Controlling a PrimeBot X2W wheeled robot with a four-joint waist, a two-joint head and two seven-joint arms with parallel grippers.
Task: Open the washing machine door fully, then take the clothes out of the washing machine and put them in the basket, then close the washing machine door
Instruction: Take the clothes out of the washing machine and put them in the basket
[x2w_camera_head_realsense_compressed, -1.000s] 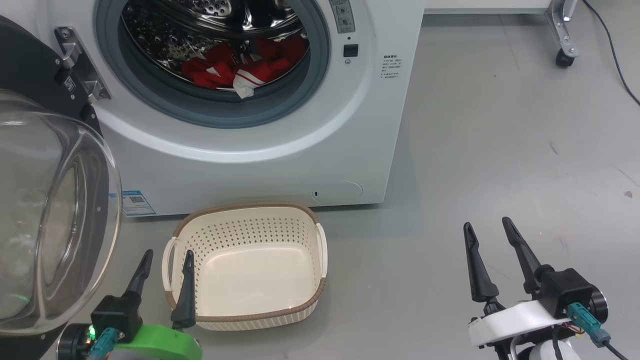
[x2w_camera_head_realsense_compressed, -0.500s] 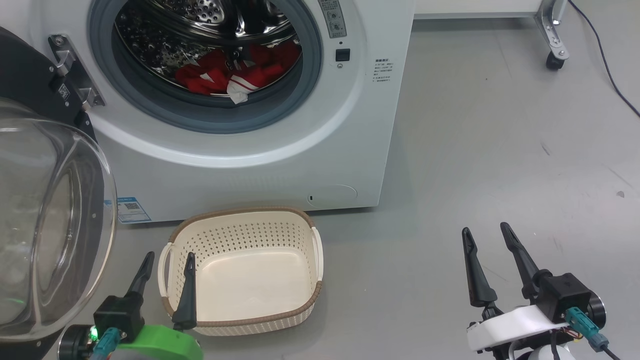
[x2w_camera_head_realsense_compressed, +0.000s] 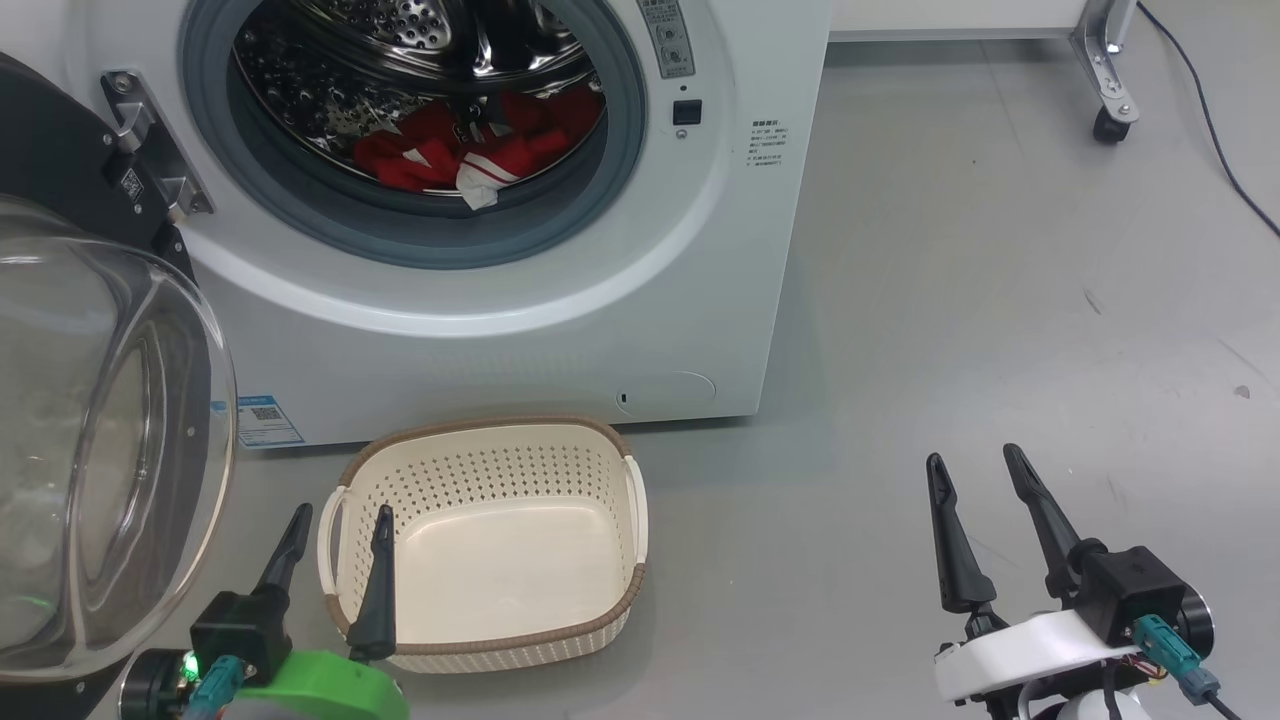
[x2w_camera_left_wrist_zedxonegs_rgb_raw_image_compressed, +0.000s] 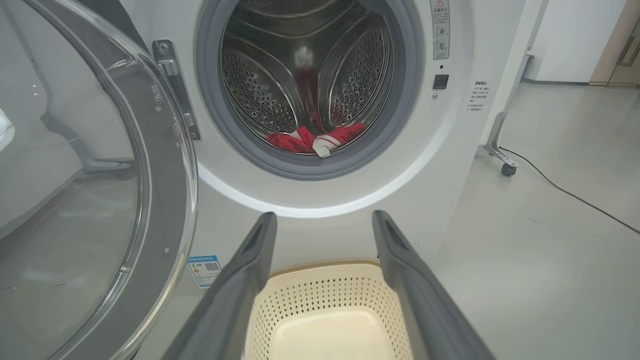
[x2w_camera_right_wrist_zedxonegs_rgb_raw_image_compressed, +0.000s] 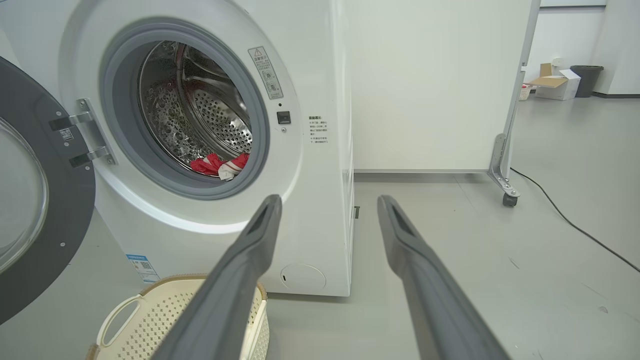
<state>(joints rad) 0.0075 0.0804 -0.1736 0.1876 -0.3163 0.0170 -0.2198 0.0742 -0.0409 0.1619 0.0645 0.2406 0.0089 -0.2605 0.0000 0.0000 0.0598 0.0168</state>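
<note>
Before the washing machine (x2w_camera_head_realsense_compressed: 520, 350), left claw (x2w_camera_head_realsense_compressed: 344, 512), right claw (x2w_camera_head_realsense_compressed: 973, 455), agape.

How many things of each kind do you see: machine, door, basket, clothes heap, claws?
Machine: 1
Door: 1
Basket: 1
Clothes heap: 1
Claws: 2, left claw and right claw
Total: 6

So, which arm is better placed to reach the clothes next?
Probably left: the left tool, open, sits at the basket, with the clothes straight ahead in its wrist view. The right tool is off to the side over floor.
</note>
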